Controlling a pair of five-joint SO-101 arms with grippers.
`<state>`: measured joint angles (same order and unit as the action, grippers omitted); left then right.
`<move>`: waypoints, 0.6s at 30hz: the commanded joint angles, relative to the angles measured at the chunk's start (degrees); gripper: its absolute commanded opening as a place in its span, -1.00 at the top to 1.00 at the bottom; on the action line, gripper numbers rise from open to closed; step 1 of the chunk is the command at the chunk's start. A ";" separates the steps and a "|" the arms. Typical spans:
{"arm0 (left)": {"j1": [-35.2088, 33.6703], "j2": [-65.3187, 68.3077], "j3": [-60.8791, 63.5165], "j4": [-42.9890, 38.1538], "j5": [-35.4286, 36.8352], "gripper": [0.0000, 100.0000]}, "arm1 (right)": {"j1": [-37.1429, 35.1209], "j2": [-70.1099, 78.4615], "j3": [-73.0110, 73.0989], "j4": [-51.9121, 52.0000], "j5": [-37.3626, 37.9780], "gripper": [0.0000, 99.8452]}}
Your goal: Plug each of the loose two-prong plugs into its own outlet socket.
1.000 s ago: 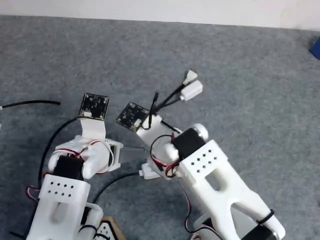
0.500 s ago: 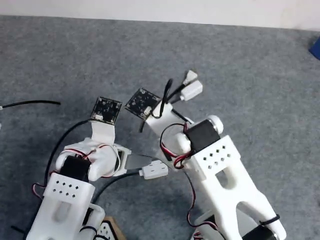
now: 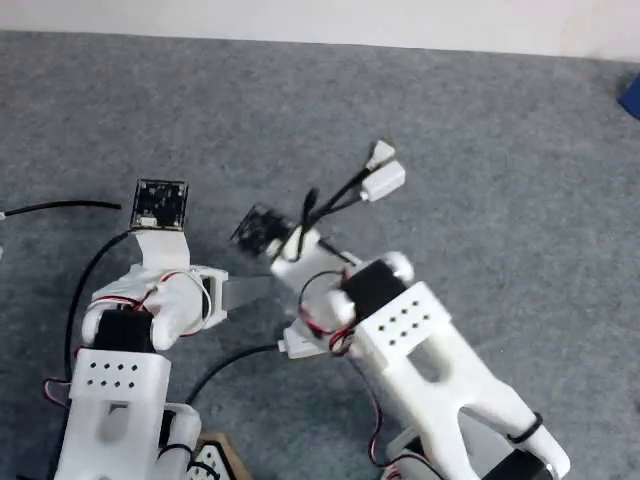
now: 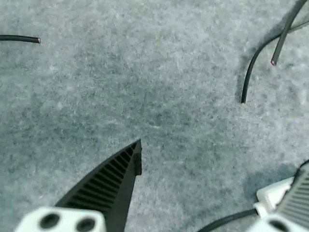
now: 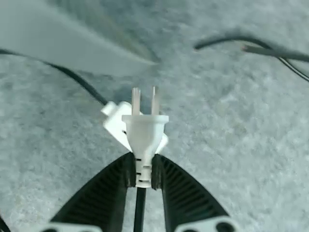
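Observation:
My right gripper (image 5: 143,162) is shut on a white two-prong plug (image 5: 144,133), held low over the carpet with its prongs pointing away from the wrist. Close behind the plug lies a white connector block (image 5: 112,123) on a black cable. From above, a white piece (image 3: 299,346) shows at the right arm's wrist. My left gripper (image 4: 219,162) is open just left of it, holding nothing, its grey finger (image 3: 246,292) reaching toward the right arm. Two more white connectors (image 3: 384,178) on black cables lie farther back.
Grey carpet (image 3: 500,150) covers the table. Loose black cable ends lie at the far left (image 3: 60,207) and ahead of the arms (image 4: 258,67). A blue object (image 3: 630,95) sits at the right edge. The two arms stand close together.
Both arms have shifted from half a second ago. The left arm has swung left, and the right arm has returned with the plug still in its grip.

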<state>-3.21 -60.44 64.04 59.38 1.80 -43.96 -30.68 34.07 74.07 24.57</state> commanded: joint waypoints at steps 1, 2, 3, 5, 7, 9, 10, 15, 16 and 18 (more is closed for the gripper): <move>-0.57 -0.22 -2.07 -2.46 0.70 0.07 | -3.82 -0.75 0.04 -1.54 -1.49 0.98; -0.48 -0.22 -1.98 -2.73 0.70 0.07 | -4.18 -0.75 0.04 -1.27 -1.58 0.98; -0.48 -0.13 -1.98 -2.81 0.70 0.07 | -4.26 -0.75 -0.31 -1.19 -1.58 0.98; -0.13 -0.13 -1.19 -2.90 0.70 0.07 | -4.00 -0.75 -0.48 -1.01 -1.58 0.98; 1.98 -0.13 0.40 -2.99 0.35 0.07 | -4.00 -0.75 -2.07 0.31 -1.58 0.98; 4.79 -0.13 2.24 -2.99 0.35 0.07 | -3.91 -0.75 -5.32 2.51 -1.58 0.98; 5.93 -0.13 2.68 -2.99 0.35 0.07 | -3.74 -0.75 -7.16 3.65 -1.58 0.98; 7.60 -0.22 3.30 -2.81 0.35 0.07 | -1.19 -0.13 -15.78 9.01 -1.14 0.98; 7.60 -0.22 3.30 -2.73 0.35 0.07 | -1.19 -0.13 -16.92 9.80 -1.14 0.98; 7.60 -0.22 3.38 -2.73 0.35 0.07 | -1.19 -0.13 -18.42 11.03 -1.14 0.98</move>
<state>3.03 -60.53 67.21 57.19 2.07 -46.42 -30.42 20.97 84.00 23.52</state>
